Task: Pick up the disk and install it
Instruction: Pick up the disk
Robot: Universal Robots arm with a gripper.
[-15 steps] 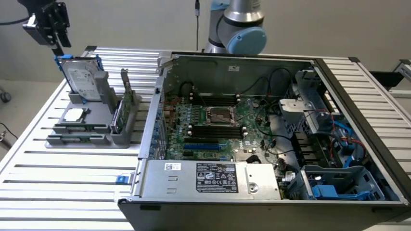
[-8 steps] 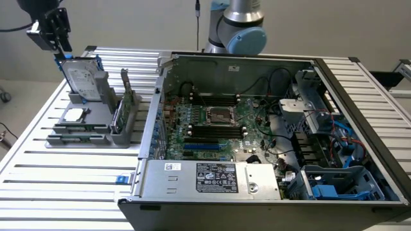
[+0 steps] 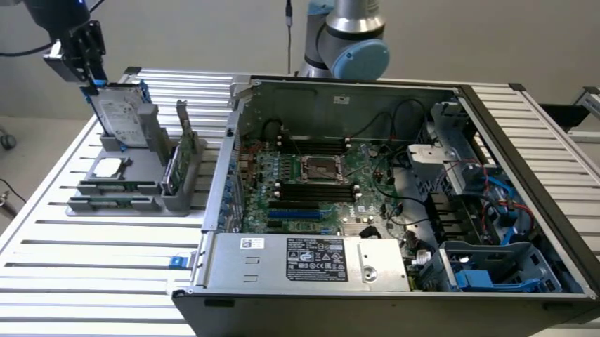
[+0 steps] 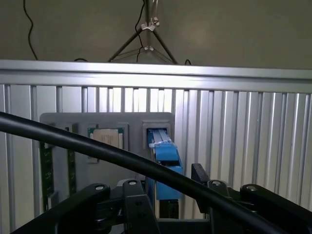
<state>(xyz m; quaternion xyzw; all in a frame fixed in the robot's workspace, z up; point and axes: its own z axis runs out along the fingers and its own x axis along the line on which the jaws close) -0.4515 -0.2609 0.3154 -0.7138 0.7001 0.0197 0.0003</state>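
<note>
The disk (image 3: 123, 114) stands on edge at the back of a grey holder (image 3: 131, 184) on the exterior view's left, with its white label showing and its blue carrier along the rim. My gripper (image 3: 87, 78) hangs over its top corner, and the fingers are still part open around the carrier's upper edge. In the wrist view the disk (image 4: 164, 156) appears edge-on as a blue strip. It runs from the holder's slot (image 4: 157, 127) up between the black fingers of my gripper (image 4: 165, 202). The disk's lower end still seems to be within the slot.
The holder also carries a small silver chip (image 3: 109, 166) and a green circuit stick (image 3: 182, 149). The open computer case (image 3: 375, 189) is on the exterior view's right, with a blue-lined bay (image 3: 487, 270) at its near corner. A black cable (image 4: 97, 148) crosses the wrist view.
</note>
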